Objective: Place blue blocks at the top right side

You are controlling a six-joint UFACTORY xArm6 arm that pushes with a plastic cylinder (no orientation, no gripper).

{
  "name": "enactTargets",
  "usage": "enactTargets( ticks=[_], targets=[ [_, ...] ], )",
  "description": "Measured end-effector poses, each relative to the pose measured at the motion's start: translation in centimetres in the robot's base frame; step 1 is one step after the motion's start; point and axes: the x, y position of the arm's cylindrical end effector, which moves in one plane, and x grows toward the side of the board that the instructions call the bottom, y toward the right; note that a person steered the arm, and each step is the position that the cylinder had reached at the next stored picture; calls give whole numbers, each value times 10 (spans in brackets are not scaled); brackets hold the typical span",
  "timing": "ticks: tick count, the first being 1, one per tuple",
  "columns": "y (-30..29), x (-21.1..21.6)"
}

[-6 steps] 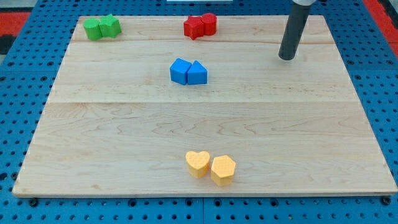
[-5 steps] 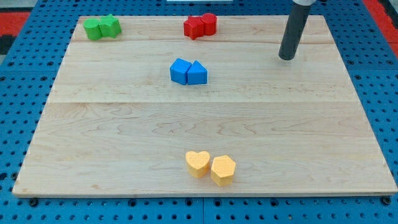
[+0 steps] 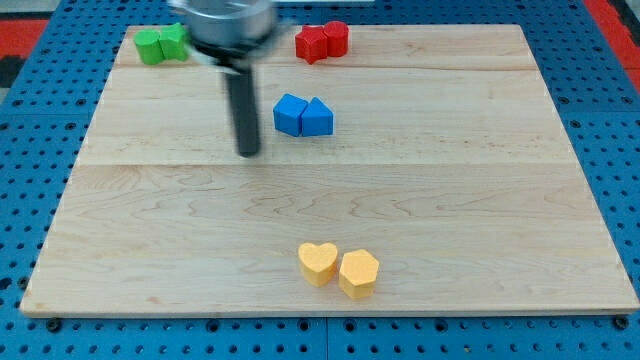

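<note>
Two blue blocks touch each other above the board's middle: a blue cube-like block (image 3: 289,114) on the left and a blue triangular block (image 3: 318,118) on the right. My tip (image 3: 247,153) is sweeping low over the board to the left of the blue pair and slightly lower, a short gap away from the left blue block. The rod is motion-blurred. The board's top right corner (image 3: 500,45) holds no block.
Two green blocks (image 3: 164,43) sit at the top left. Two red blocks (image 3: 321,41) sit at the top centre. A yellow heart (image 3: 319,263) and a yellow hexagonal block (image 3: 358,273) sit near the bottom edge.
My tip has swept from the board's top right across to the left side of the blue blocks. No block has moved.
</note>
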Motion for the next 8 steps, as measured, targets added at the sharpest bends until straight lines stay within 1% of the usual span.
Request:
enactTargets(
  ticks=[1, 2, 3, 6, 7, 8],
  targets=[
    [10, -41],
    [64, -37],
    [97, -20],
    [159, 6],
    [191, 5],
    [220, -25]
  ],
)
